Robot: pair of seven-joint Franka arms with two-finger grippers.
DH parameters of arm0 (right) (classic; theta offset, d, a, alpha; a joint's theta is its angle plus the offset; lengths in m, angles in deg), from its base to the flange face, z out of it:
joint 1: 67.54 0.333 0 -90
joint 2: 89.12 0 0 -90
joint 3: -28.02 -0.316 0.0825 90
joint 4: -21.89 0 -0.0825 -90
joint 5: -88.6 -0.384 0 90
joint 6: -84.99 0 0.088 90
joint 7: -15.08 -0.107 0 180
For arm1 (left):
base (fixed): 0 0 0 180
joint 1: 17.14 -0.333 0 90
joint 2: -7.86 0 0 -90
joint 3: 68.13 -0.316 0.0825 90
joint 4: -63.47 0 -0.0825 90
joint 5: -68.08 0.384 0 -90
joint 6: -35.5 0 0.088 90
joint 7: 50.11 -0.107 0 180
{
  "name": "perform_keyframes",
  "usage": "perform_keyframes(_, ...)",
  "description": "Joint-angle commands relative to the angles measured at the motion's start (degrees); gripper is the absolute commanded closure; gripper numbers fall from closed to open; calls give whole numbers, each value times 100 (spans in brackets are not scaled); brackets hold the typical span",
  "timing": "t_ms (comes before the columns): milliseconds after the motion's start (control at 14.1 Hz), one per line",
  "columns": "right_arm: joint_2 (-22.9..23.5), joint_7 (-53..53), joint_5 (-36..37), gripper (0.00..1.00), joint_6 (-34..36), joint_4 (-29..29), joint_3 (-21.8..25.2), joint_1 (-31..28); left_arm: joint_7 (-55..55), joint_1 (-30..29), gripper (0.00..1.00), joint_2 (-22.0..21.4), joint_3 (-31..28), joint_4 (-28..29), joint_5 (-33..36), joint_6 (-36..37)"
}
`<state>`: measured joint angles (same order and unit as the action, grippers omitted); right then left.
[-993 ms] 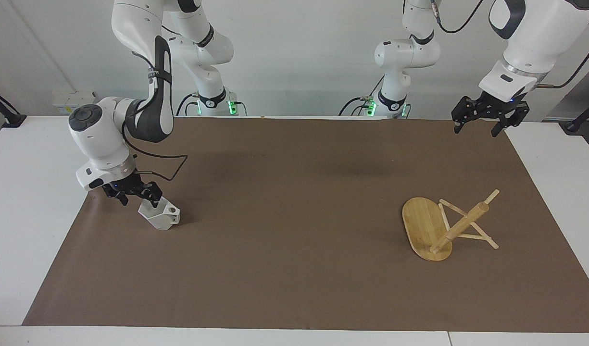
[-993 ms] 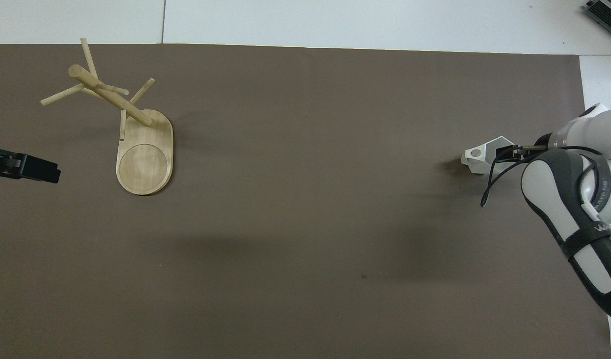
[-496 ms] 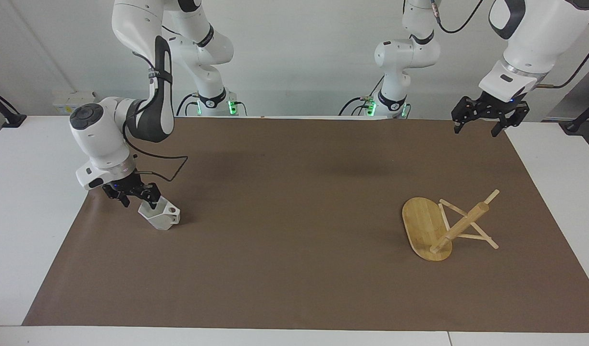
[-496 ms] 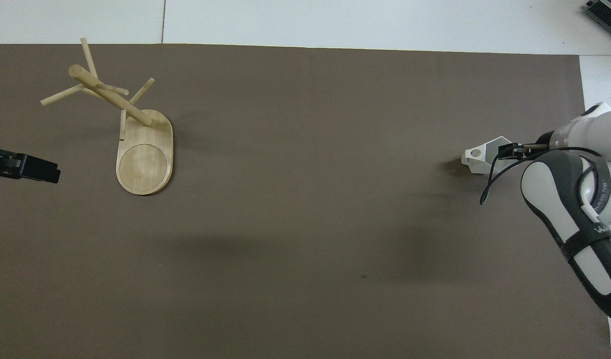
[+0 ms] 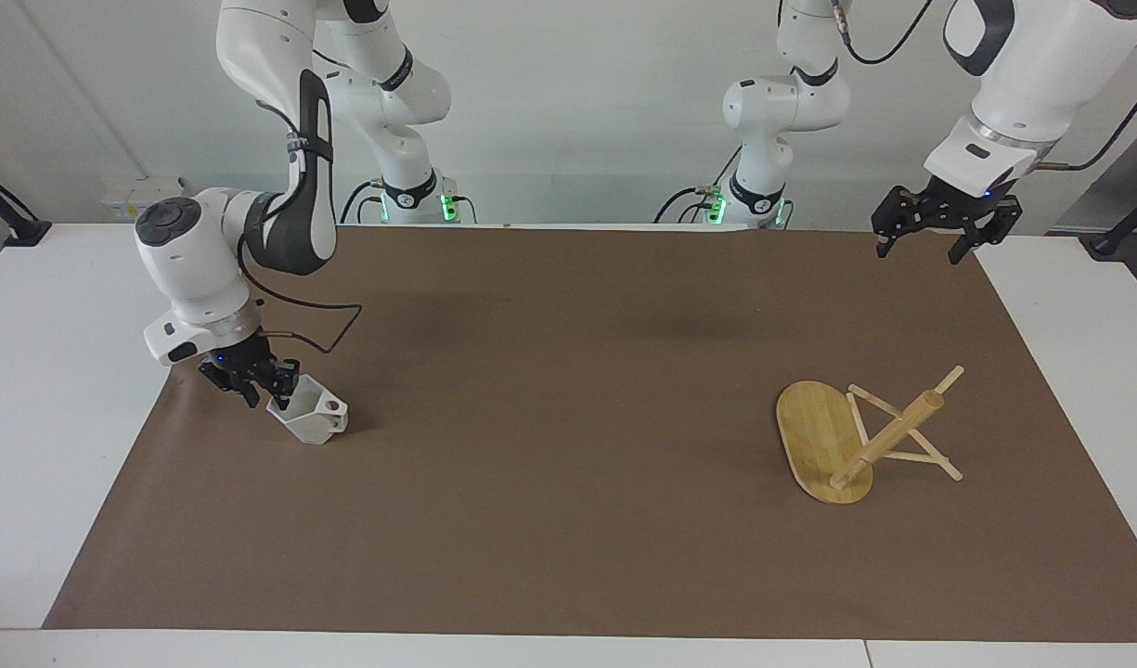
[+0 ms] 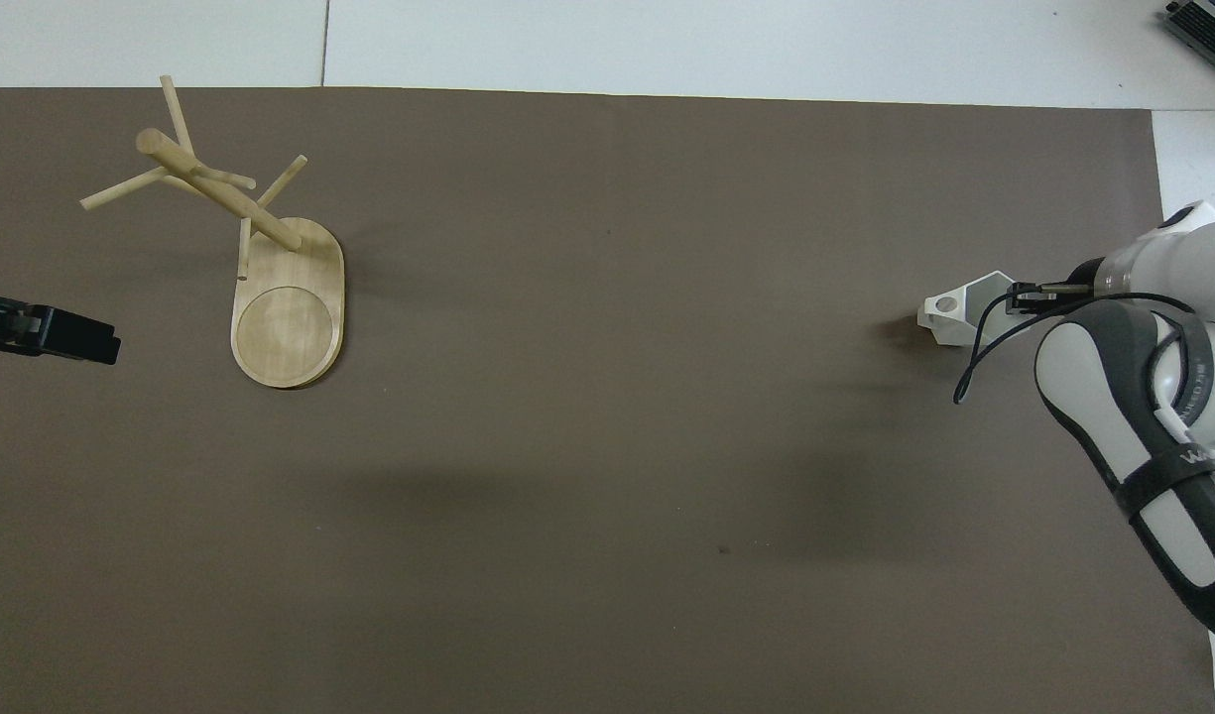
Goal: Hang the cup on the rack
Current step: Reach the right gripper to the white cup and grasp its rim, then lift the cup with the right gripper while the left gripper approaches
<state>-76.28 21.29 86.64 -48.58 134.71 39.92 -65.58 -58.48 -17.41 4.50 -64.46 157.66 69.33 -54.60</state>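
A white worktop is seen, covered across most of its surface by a large brown mat. Toward the left arm's end of the mat, the light bamboo mug rack, with oval flat base, thick round post and thin peg arms, is stood upright; none of its pegs carries anything. Toward the right arm's end, well apart from the rack, the small white faceted cup with hexagonal rim and pierced blocky handle is rested on the mat, mouth upward.

The right claw is placed low at the cup's rim, on the side away from the handle, one finger seemingly inside the mouth and one outside. Its fingers are still being closed about the wall, and are not yet clamped on it. The left claw is held spread apart, high over the mat's edge near the robots, where that arm is kept waiting.

The grasp is judged the step in hand; hanging is not yet begun. A thin, slanted wall could be pinched poorly, so the cup might tip, slide on the mat, or rotate in the fingers once lifted. A turned handle could then miss the narrow peg, and the light rack could be knocked over.
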Motion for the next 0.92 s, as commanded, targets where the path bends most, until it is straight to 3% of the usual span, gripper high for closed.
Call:
perform_keyframes(0,-123,91,-138,69,-143,170,-21,-29,-59,62,0,-69,-51,57,68,28)
perform_keyframes(284,-132,20,-138,100,-90,162,-56,-20,-42,71,0,-69,-51,57,68,71)
perform_keyframes(638,-150,-94,-147,100,374,83,-328,33,-42,27,0,-69,-59,57,77,80)
perform_keyframes(851,-202,-146,-304,100,1111,-460,-575,172,-94,-17,0,-69,-59,48,77,116)
